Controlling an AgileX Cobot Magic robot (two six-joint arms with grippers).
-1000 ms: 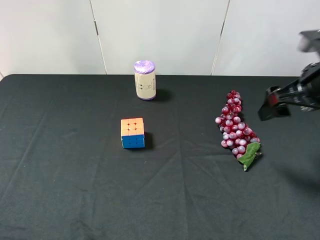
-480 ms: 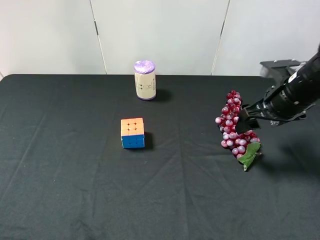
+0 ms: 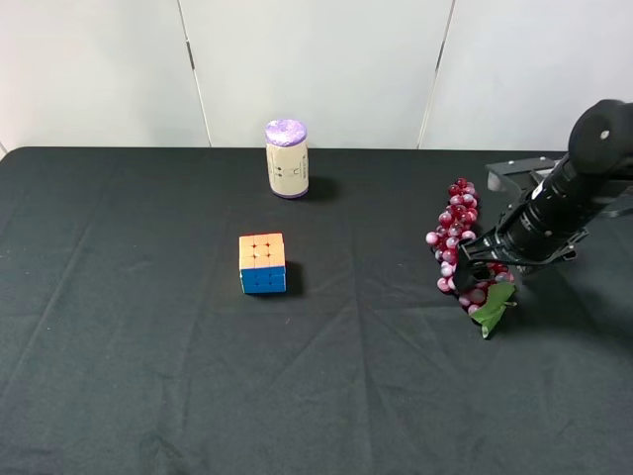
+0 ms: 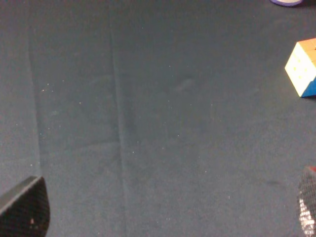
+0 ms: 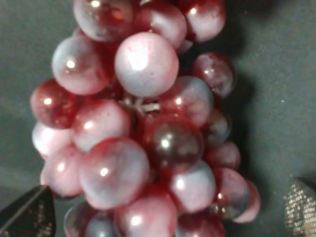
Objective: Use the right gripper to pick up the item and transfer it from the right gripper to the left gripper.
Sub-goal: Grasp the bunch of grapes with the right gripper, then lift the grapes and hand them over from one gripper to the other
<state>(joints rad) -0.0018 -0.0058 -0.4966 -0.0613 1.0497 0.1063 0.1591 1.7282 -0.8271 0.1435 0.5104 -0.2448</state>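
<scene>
My right hand is spread wide astride the grapes, a long knobbly bunch on the black cloth tabletop. The wrist view shows glossy red and frosted pink beads, and only the overhead view shows the green leaf. My left hand gapes too.

Even overhead light, soft shadows on cloth, white glints on slightly blurred grapes

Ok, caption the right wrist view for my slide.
Close-up of the grapes on black cloth, the right gripper open with a fingertip on each side of the bunch.
</scene>
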